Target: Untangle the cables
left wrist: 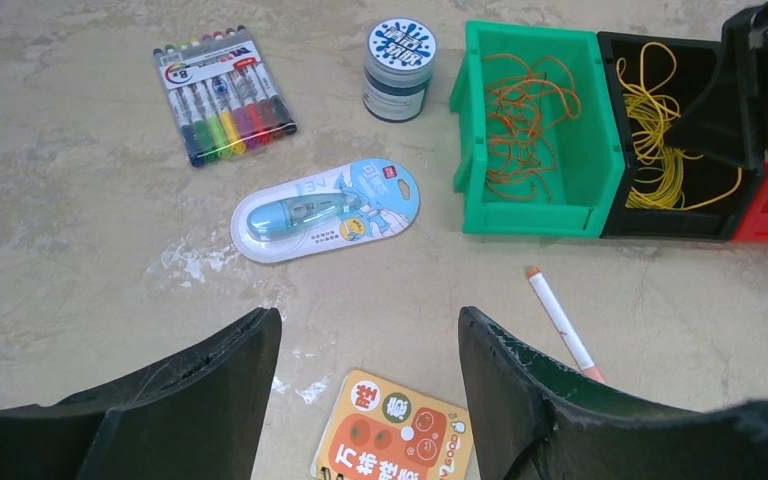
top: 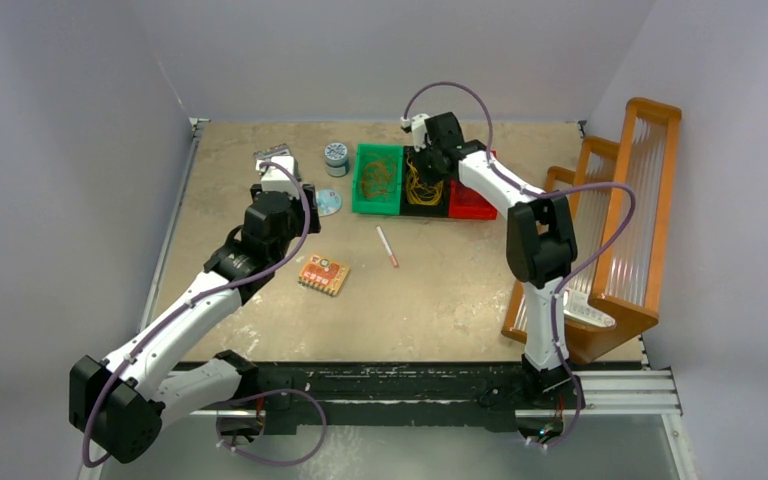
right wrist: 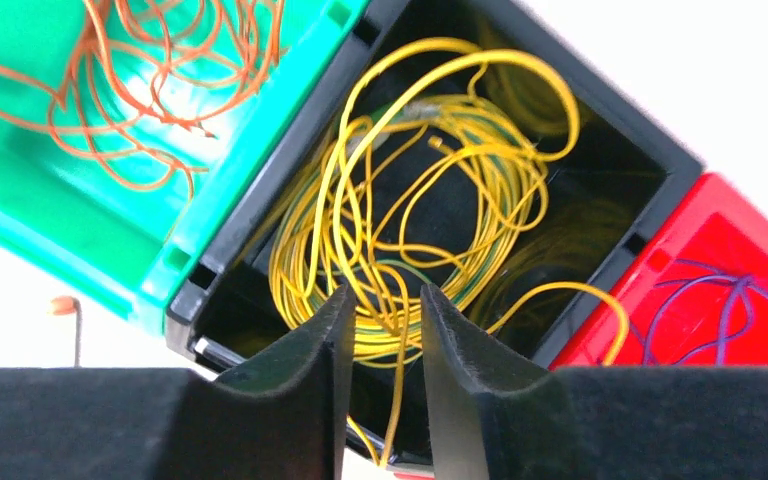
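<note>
Beige mottled tabletop (top: 440,300), scuffed, boxed in by plain pale walls, with a wooden rack (top: 650,200) along the right edge and a black rail (top: 410,385) at the near edge. The cables sit at the far side in three bins standing side by side: orange-red cables (left wrist: 520,110) in the green bin (top: 377,209), yellow cables (right wrist: 500,190) in the black bin (top: 425,208), purple cables (right wrist: 730,300) in the red bin (top: 472,208). Left gripper (left wrist: 368,318) is spread wide and empty above the table near an orange card (left wrist: 395,440) and a pen (left wrist: 563,322), while the right gripper (right wrist: 385,292) hangs over the black bin, jaws narrowly parted with yellow strands running through the gap.
</note>
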Motion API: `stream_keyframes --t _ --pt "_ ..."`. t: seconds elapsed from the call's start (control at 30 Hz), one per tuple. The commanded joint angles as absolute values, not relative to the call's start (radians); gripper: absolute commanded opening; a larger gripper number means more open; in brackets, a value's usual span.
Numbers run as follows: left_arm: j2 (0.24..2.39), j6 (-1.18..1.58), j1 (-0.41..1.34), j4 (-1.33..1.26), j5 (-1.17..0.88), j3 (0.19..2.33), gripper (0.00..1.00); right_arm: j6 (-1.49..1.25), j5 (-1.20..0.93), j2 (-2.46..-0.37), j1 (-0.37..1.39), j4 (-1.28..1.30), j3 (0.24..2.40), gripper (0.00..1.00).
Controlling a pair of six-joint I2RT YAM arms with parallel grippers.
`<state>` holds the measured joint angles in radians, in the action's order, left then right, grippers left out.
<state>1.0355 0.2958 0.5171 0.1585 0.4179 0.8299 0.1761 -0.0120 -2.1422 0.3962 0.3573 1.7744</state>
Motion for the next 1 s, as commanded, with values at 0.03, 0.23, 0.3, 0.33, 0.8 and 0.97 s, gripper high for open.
stream_keyframes --t 0.03,0.23,0.3,0.33,0.8,0.97 --pt "1.037 0.301 0.508 0.147 0.408 0.867 0.65 0.157 0.021 -2.099 0.394 0.312 1.844 0.4" --pt "1.041 0.301 0.508 0.147 0.407 0.869 0.64 0.159 0.053 -2.028 0.394 0.284 1.81 0.5" --pt "1.044 0.3 0.508 0.149 0.405 0.871 0.64 0.159 0.078 -2.012 0.394 0.279 1.799 0.52" --pt "1.045 0.301 0.508 0.149 0.404 0.87 0.64 0.158 0.095 -2.006 0.393 0.275 1.792 0.53" --pt "1.054 0.301 0.506 0.15 0.393 0.874 0.64 0.146 0.117 -2.029 0.306 0.348 1.816 0.45" --pt "1.053 0.301 0.506 0.152 0.395 0.873 0.64 0.164 0.057 -2.042 0.288 0.364 1.821 0.45"
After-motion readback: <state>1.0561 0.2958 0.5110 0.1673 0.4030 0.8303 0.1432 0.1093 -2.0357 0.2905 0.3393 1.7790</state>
